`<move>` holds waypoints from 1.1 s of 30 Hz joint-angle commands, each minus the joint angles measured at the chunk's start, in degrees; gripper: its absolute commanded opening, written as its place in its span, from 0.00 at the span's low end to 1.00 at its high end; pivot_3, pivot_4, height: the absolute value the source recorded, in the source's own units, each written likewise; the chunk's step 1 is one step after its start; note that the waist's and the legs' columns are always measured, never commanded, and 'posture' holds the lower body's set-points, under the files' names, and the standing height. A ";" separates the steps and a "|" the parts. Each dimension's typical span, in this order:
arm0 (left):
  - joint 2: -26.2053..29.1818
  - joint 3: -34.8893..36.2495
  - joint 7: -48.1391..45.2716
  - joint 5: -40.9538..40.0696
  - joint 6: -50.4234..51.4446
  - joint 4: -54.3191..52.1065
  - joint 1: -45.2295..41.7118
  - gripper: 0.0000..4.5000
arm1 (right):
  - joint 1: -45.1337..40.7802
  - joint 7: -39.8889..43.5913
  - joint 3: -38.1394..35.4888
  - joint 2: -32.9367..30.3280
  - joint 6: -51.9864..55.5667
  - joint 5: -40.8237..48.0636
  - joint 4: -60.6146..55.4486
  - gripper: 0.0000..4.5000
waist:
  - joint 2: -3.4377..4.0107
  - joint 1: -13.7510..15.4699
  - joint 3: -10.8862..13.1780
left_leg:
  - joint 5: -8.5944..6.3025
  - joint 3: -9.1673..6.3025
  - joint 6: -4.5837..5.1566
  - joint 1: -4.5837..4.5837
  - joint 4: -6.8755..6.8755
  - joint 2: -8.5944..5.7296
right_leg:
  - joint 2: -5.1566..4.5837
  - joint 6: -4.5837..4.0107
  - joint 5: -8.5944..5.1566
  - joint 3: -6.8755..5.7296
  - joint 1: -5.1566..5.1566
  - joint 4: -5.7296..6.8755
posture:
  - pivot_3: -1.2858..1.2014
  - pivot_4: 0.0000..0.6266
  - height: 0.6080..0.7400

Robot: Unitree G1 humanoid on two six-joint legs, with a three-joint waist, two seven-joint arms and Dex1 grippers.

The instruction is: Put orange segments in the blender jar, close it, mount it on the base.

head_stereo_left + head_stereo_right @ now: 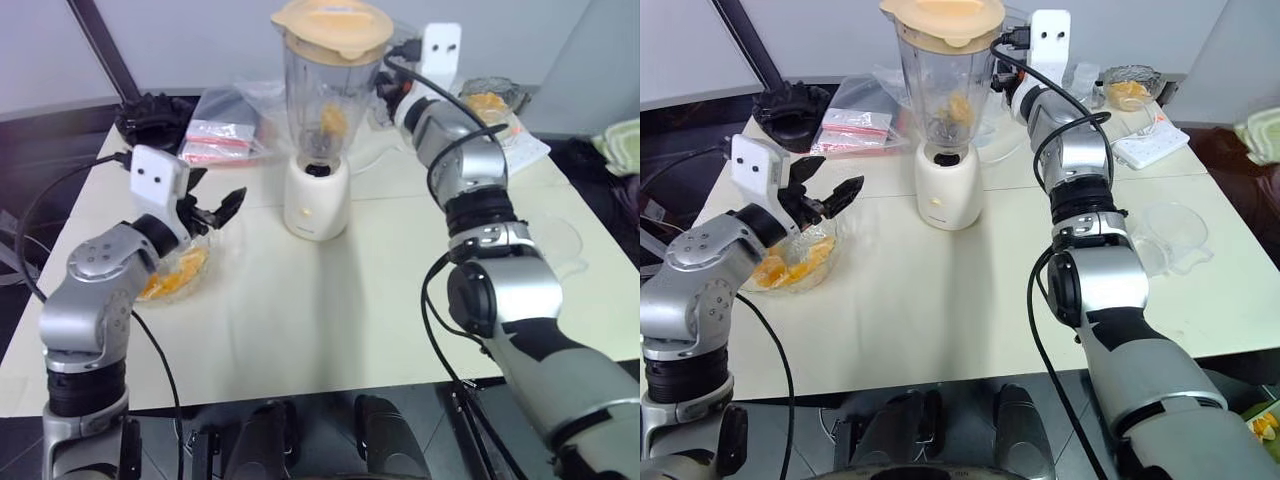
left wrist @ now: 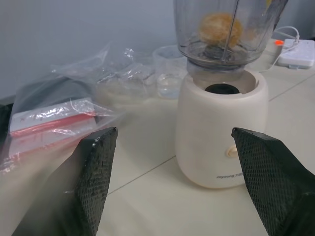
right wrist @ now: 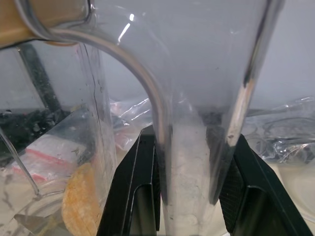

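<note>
The clear blender jar, with a peach lid on top, hangs just above the cream base. The base's dark socket shows under the jar's bottom. An orange segment lies inside the jar. My right gripper is shut on the jar's clear handle, one black finger on each side. To the left of the base my left gripper stands open and holds nothing. It hovers over a glass bowl that holds several orange segments.
A black ridged round object and plastic bags lie at the back left. At the back right stand a scalloped glass bowl and a white power strip. A clear cup sits at the right, near the table edge.
</note>
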 commanded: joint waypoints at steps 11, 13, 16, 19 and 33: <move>1.59 1.25 -2.84 -6.29 1.20 -2.44 -0.05 0.87 | 6.35 -1.14 1.98 1.22 9.11 0.17 -17.98 0.21 | -0.02 -0.03 -0.01 | 0.08 0.00 -0.10 0.01 -0.09 0.00 | 0.01 -0.01 0.01 0.00 -0.05 0.04 | 0.52 0.24 1.00; 2.40 1.30 -3.94 -8.26 2.29 -3.35 0.50 0.87 | 6.91 -1.19 2.36 1.14 9.86 -0.11 -18.58 0.21 | -0.02 -0.04 -0.01 | 0.09 0.01 -0.11 0.02 -0.10 0.01 | 0.02 -0.03 0.02 0.00 -0.06 0.04 | 0.52 0.24 1.00; 3.31 1.36 -4.27 -9.65 3.01 -3.63 0.91 0.87 | 7.49 -1.25 3.18 0.97 10.58 -0.64 -18.84 0.21 | -0.02 0.00 -0.01 | 0.09 0.01 -0.11 0.01 -0.14 0.02 | 0.04 -0.03 0.02 0.00 -0.09 0.04 | 0.52 0.24 1.00; 3.68 0.98 -4.03 -10.25 2.93 -3.75 1.33 0.87 | 7.63 -1.43 4.33 0.81 11.44 -1.81 -17.59 0.21 | -0.03 0.01 -0.02 | 0.09 0.01 -0.12 0.00 -0.14 0.02 | 0.05 -0.03 0.02 0.00 -0.09 0.03 | 0.52 0.24 1.00; 2.86 -0.18 -3.22 -11.94 2.84 -4.36 2.71 0.87 | 6.39 -0.99 5.02 1.00 12.23 -3.11 -11.26 0.21 | -0.10 0.01 -0.06 | 0.10 0.00 -0.13 0.24 -0.11 0.02 | 0.07 -0.04 0.02 0.00 0.17 0.04 | 0.52 0.24 1.00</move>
